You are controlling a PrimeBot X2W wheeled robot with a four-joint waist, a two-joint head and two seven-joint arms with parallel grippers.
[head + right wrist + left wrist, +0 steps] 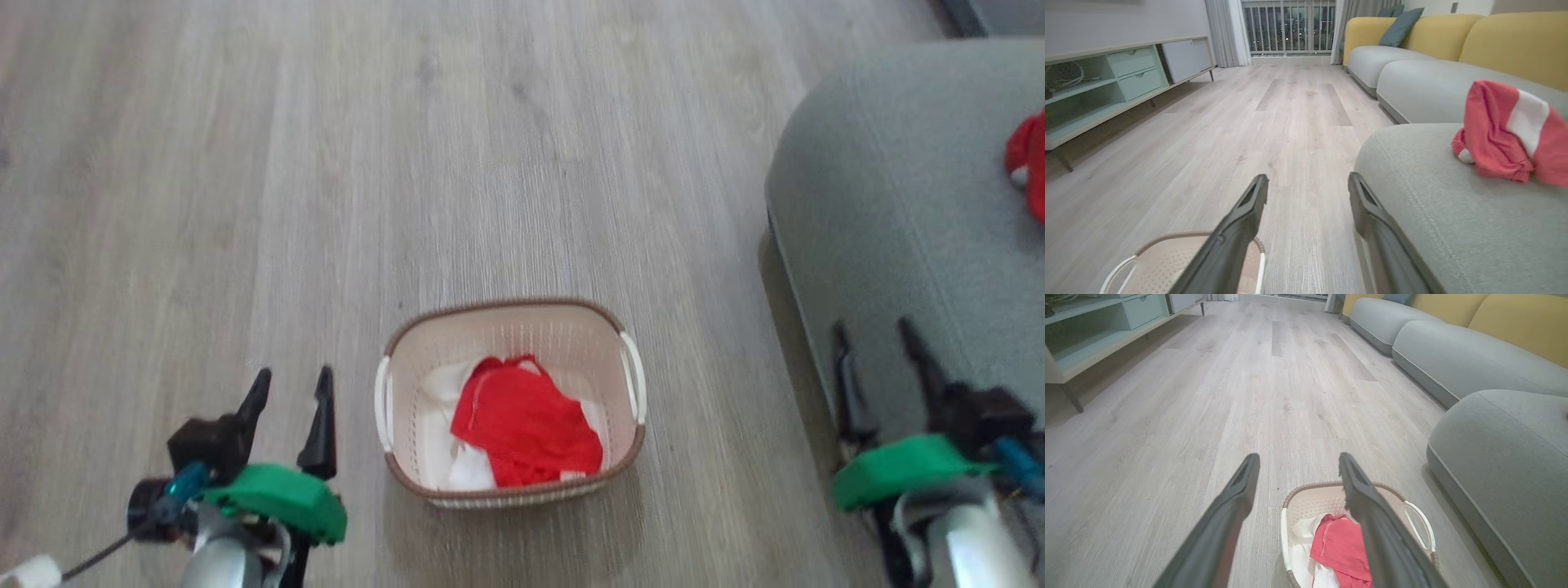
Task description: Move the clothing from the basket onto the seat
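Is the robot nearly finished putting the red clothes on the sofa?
About halfway, it seems. One red garment already lies on the seat. Nothing is in hand: the left gripper and right gripper are both open and empty. A second red garment, with white fabric beside it, waits in the basket.

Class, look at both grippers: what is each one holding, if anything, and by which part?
Nothing is held. The left gripper and right gripper are both open and empty; one red garment lies in the basket.
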